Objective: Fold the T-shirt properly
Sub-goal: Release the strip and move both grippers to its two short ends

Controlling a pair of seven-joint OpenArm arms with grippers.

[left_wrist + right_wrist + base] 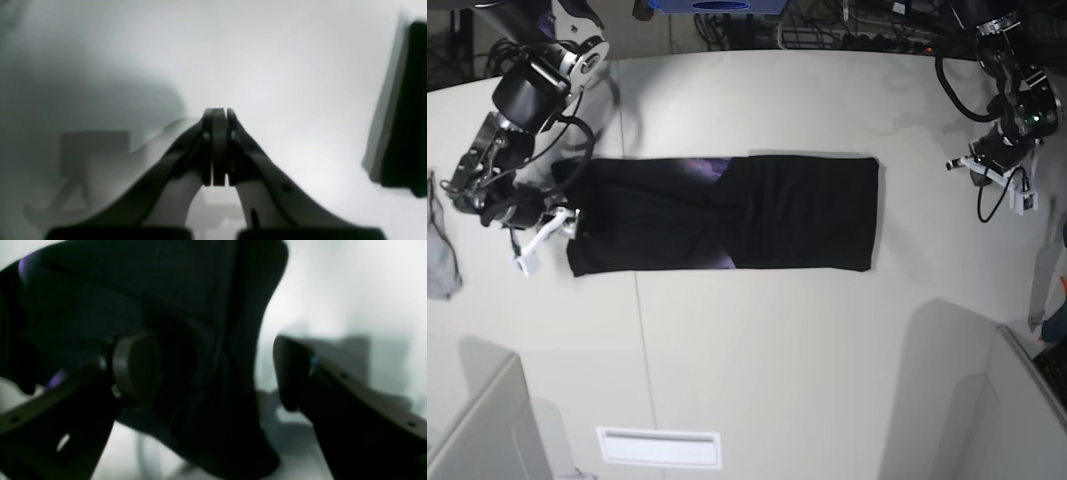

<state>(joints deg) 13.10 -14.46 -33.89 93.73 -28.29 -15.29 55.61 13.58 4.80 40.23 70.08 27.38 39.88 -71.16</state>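
The large black fabric T-shirt (727, 214) lies flat on the pale grey tabletop (757, 350) as a long horizontal band, with a little purple print showing near its middle, so it looks already folded lengthwise, probably to make a narrow strip for the next fold. The right pincer (213, 373) stands at one short end of this band. Its jaws are wide open, and in the right wrist view a dark edge of the shirt lies between them, close to one finger pad and apart from the other; I judge that it grips nothing at this moment. The left pincer (218, 146) is fully closed and empty, with its fingers pressed together over the bare tabletop. It is well apart from the other short end of the shirt, perhaps kept aside so that the cloth stays undisturbed. A small grey cloth (439, 250) lies beyond the right pincer, away from the shirt. The band still needs folding across its length.
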